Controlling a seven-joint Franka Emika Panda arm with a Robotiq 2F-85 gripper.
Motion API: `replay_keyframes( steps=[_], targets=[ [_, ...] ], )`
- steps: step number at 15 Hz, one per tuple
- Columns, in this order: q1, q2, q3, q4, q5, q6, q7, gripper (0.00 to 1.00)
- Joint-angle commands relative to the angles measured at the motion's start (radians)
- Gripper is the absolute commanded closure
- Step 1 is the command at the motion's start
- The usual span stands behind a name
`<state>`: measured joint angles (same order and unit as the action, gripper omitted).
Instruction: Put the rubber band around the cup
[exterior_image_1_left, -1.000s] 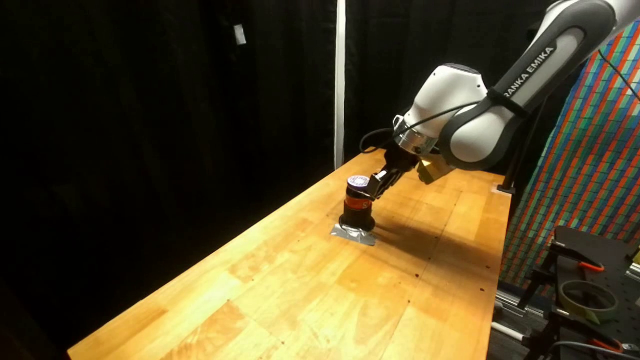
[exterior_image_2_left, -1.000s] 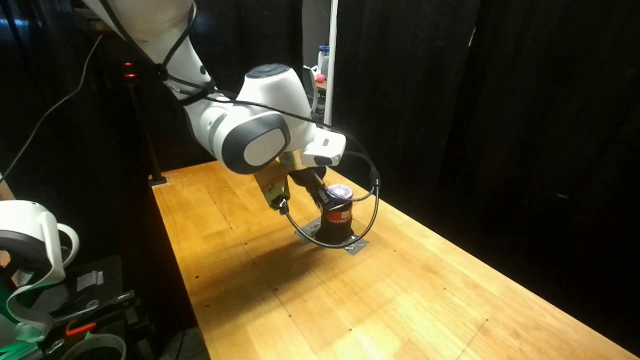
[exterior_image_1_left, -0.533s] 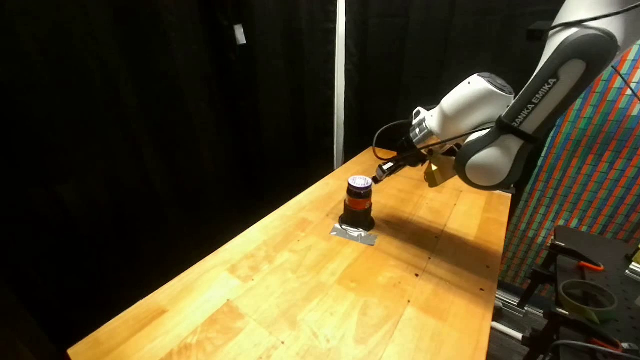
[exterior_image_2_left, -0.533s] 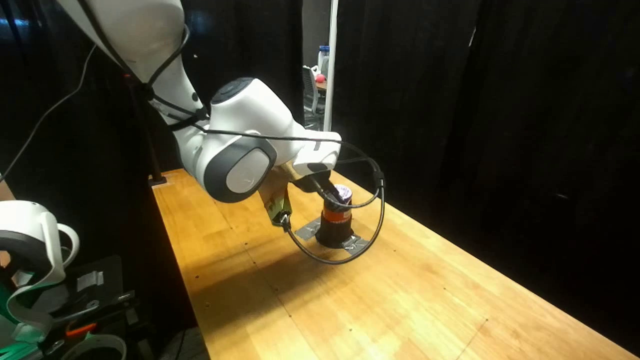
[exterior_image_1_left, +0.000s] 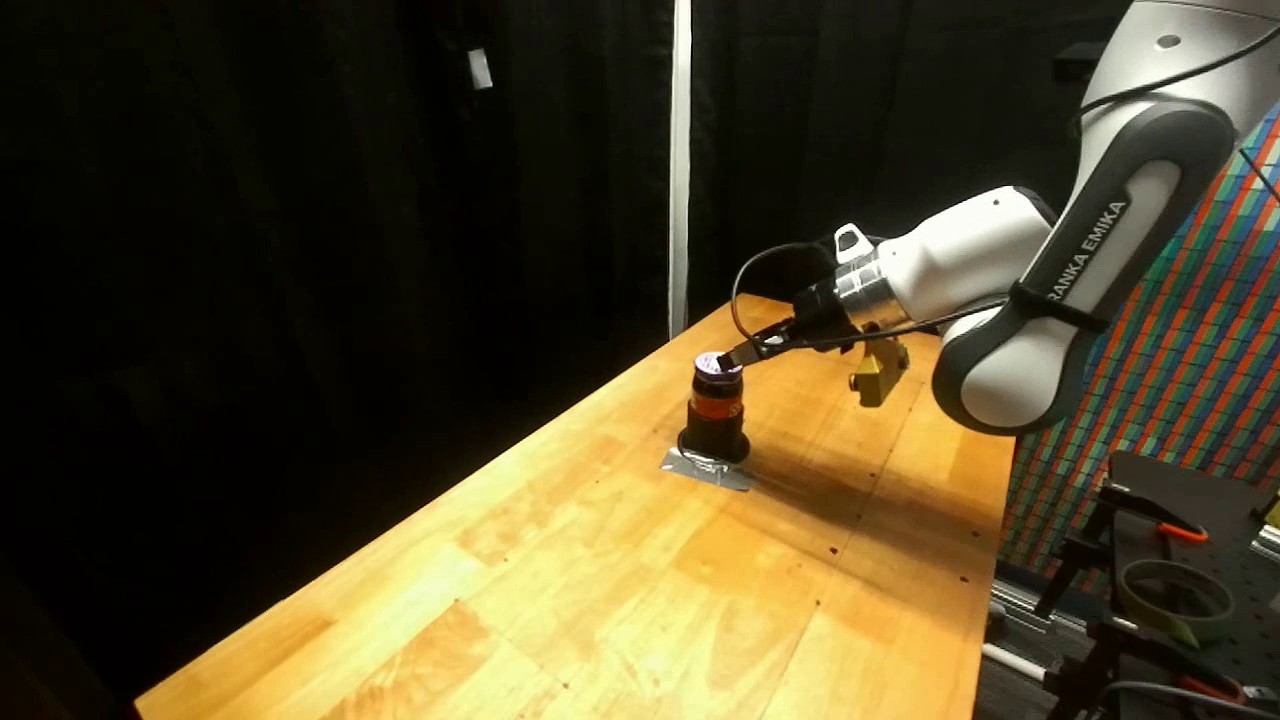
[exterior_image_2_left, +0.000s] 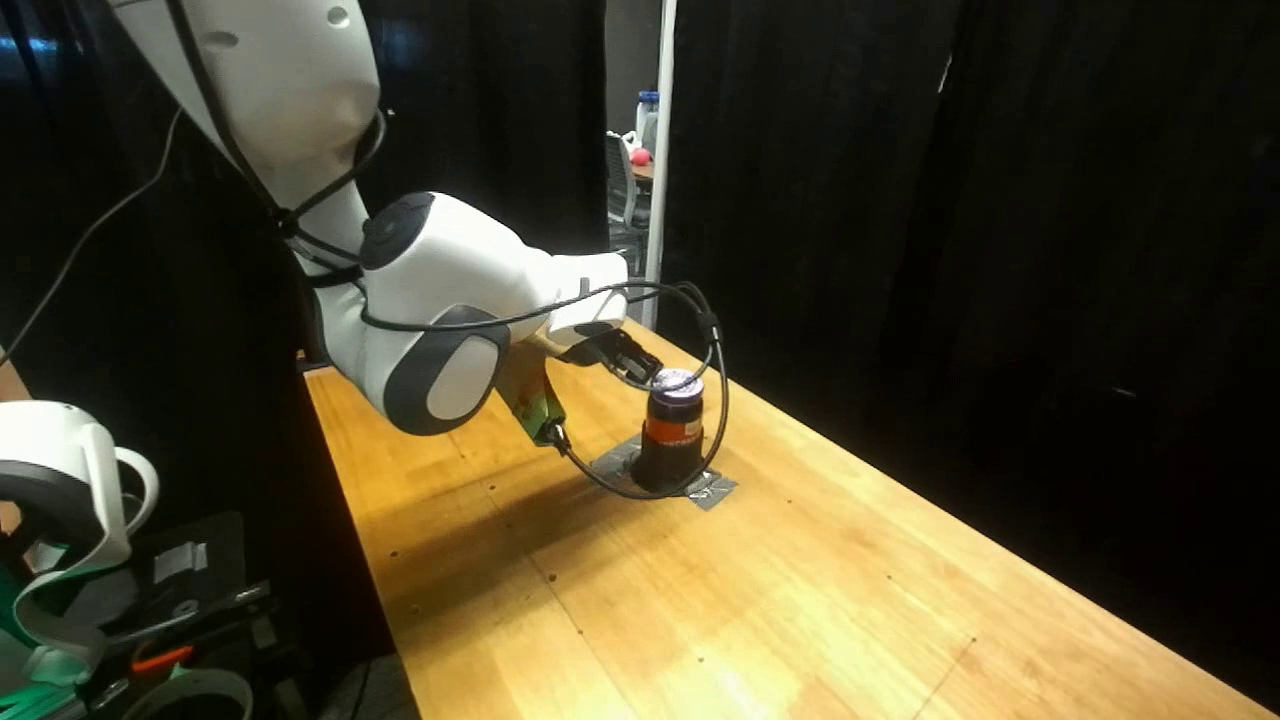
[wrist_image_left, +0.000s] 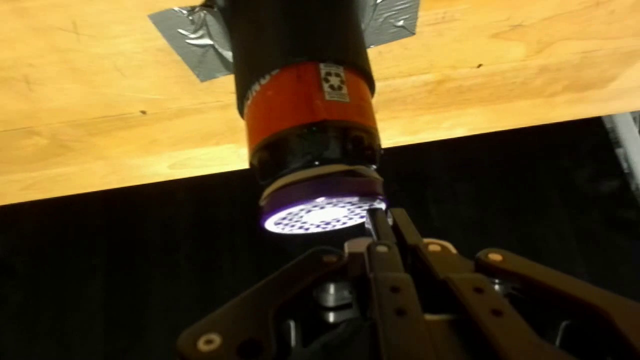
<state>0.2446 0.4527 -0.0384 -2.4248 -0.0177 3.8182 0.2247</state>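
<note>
The cup (exterior_image_1_left: 715, 407) stands upright on the table, dark with an orange-red band and a purple-rimmed, pale patterned lid; it also shows in an exterior view (exterior_image_2_left: 672, 432) and the wrist view (wrist_image_left: 310, 102). A tan rubber band (wrist_image_left: 312, 172) lies around the cup just below the lid in the wrist view. My gripper (wrist_image_left: 387, 211) has its fingertips together at the lid's edge, with nothing seen held between them. In both exterior views the gripper (exterior_image_1_left: 728, 360) (exterior_image_2_left: 650, 368) leans in low from the side at lid height. Whether the fingertips touch the lid I cannot tell.
Grey tape strips (exterior_image_1_left: 705, 468) lie at the cup's dark base on the wooden table (exterior_image_1_left: 600, 620). A cable loop (exterior_image_2_left: 722, 410) from the arm hangs in front of the cup. Black curtains (exterior_image_1_left: 350, 250) stand beyond the table edge. A dark cart (exterior_image_1_left: 1200, 500) stands beside it.
The gripper has risen from beside the cup's upper part, drawn back, then come to the lid's edge. The arm has tilted flatter and its elbow is lower. The cup stands where it was.
</note>
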Motion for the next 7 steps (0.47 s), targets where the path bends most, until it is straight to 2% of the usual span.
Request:
replay_keyframes(
  steps=[1,2,3,5,7],
  targets=[
    [-0.139,0.025,0.107,0.001,-0.096,0.096,-0.011,0.92],
    [-0.161,0.023,0.121,0.000,-0.107,0.088,-0.007,0.89],
    [-0.195,0.022,0.140,0.001,-0.137,0.076,0.011,0.66],
    [-0.261,-0.020,0.180,-0.017,-0.221,-0.028,0.048,0.64],
    [-0.294,-0.059,0.204,-0.035,-0.253,-0.086,0.049,0.51]
  ],
)
